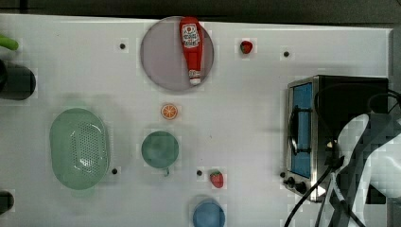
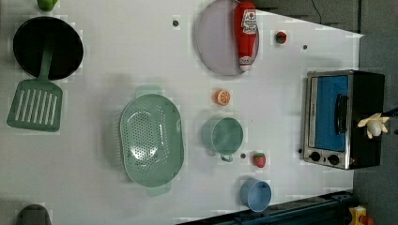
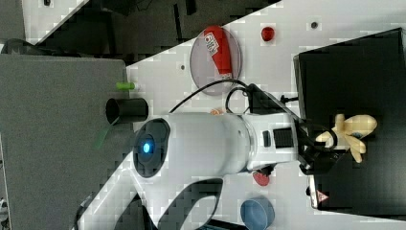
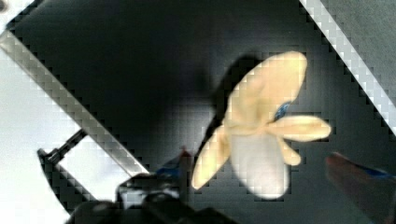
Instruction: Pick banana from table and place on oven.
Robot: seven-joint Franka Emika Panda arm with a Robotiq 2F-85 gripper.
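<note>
Cream banana (image 4: 261,135) lying on black oven (image 3: 344,96) top, jaws spread at 3 and 9 o'clock. Release step; next, lift gripper (image 4: 261,168) clear.

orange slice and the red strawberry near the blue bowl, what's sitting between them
In the top view, the green cup sits between the orange slice and that strawberry, slightly toward the top view's left of the line joining them.

pale peeled banana (image 3: 352,132) lying on black oven (image 3: 354,76) top
</note>
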